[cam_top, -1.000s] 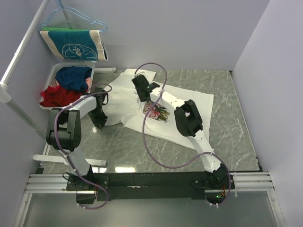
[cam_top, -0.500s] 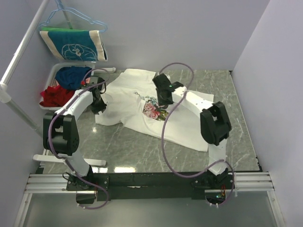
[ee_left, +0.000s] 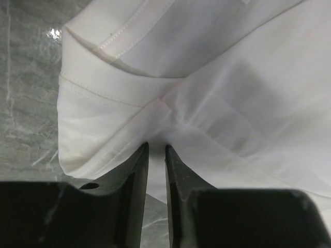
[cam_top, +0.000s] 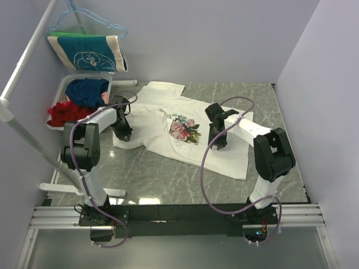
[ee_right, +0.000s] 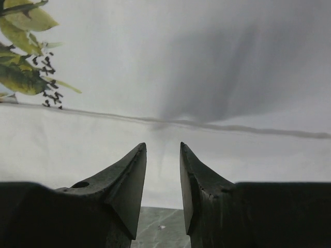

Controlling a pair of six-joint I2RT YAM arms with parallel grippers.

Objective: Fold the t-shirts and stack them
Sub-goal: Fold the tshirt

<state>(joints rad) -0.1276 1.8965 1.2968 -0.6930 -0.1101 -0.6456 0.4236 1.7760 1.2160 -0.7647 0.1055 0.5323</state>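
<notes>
As it lies now, the cream-white t-shirt (cam_top: 152, 120) is spread chest-up across the middle of the grey marbled tabletop (cam_top: 151, 174). Its long axis runs on a diagonal, neck toward the far left and hem toward the near right. The flower print (cam_top: 184, 130) sits near the centre. One sleeve points to the far wall; the other lies at the left edge, folded over on itself.

A white basket (cam_top: 61, 89) holding blue and red clothes (cam_top: 84, 92) stands just off the shirt's far-left side. Above it, a blue hanger (cam_top: 90, 19) carries a teal-and-cream cloth (cam_top: 84, 53). A purple cable (cam_top: 205, 168) loops over the shirt's right half.

The left gripper (cam_top: 125, 136) is down on the folded left sleeve. Its jaws are drawn to a narrow slit, and creases in the cloth converge beyond that slit, but it is not pinching the fabric. The right gripper (cam_top: 217, 144) is low over the plain cloth to the right of the print, jaws also narrow. No cloth is nipped between them.
</notes>
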